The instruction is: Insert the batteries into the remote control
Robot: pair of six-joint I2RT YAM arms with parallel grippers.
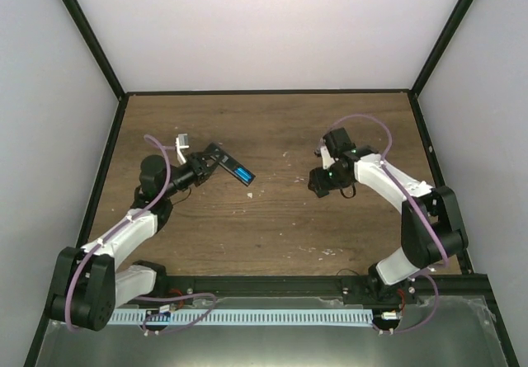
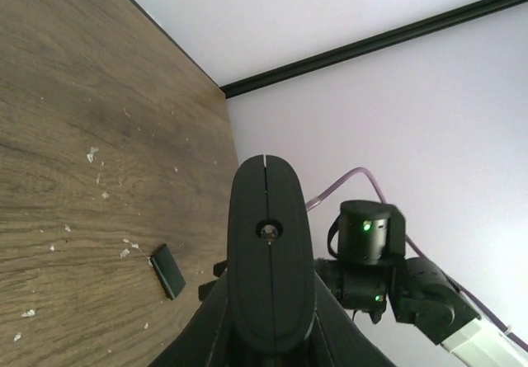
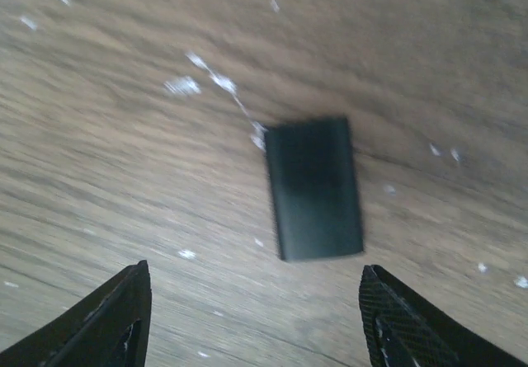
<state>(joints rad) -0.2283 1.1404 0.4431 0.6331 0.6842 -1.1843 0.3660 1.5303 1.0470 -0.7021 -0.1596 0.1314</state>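
Batteries [image 1: 242, 172] indistinct within remote control [image 1: 223, 158]

remote control [image 1: 226, 163] left — cover [image 3: 315, 187] right

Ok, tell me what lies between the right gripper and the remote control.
Only bare tabletop with a few white specks separates the right gripper from the remote control, which the left gripper holds; the top view shows it.
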